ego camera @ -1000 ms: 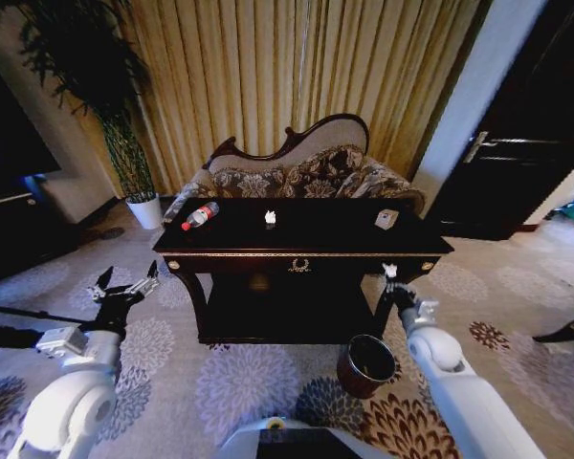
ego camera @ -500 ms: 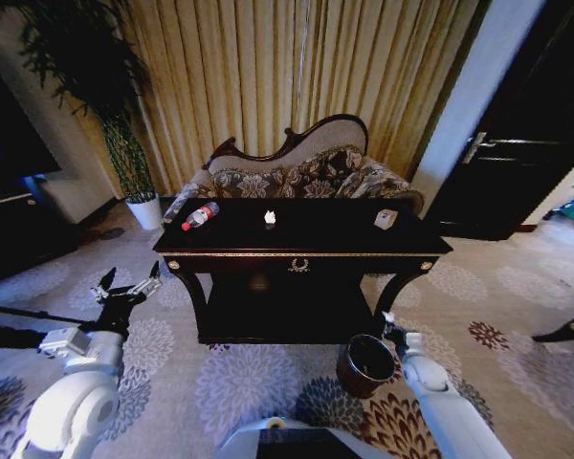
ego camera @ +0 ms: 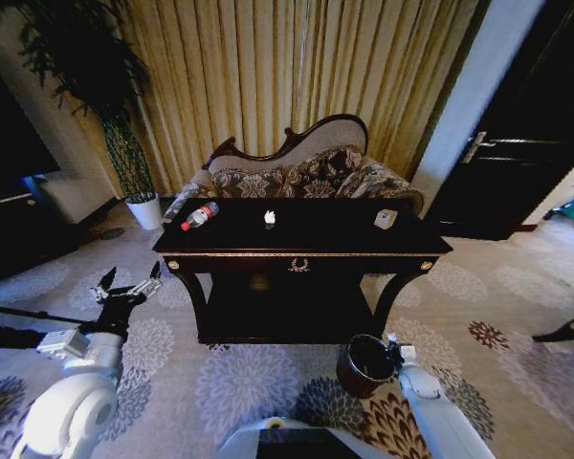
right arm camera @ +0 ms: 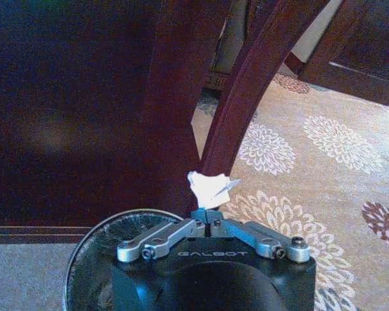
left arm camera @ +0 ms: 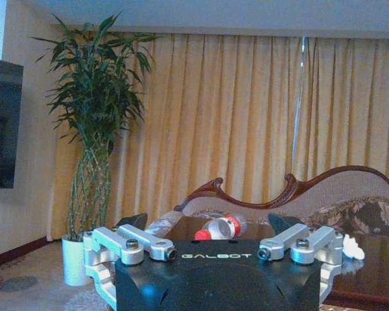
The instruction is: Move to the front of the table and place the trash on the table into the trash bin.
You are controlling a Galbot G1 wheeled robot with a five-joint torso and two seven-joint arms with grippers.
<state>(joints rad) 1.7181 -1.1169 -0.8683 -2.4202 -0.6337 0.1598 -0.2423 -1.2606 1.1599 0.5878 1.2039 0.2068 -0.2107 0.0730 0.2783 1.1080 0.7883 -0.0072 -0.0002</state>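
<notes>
The right end effector [right arm camera: 209,214] is pinched tight on a crumpled white paper scrap [right arm camera: 209,188], right beside the rim of the reddish-brown trash bin [ego camera: 365,364], which sits on the carpet by the surface's [ego camera: 301,235] curved right leg. Back on the surface are a red-capped plastic bottle [ego camera: 200,215], another white scrap [ego camera: 270,217] and a pale packet [ego camera: 386,219]. The left end effector [ego camera: 126,287] hangs spread wide off the surface's left end.

The word "GALBOT" stood in pale letters on the black body of the left gripper [left arm camera: 215,256], low in the frame's centre. The same "GALBOT" marking stood on the right gripper [right arm camera: 211,254], bottom centre.
</notes>
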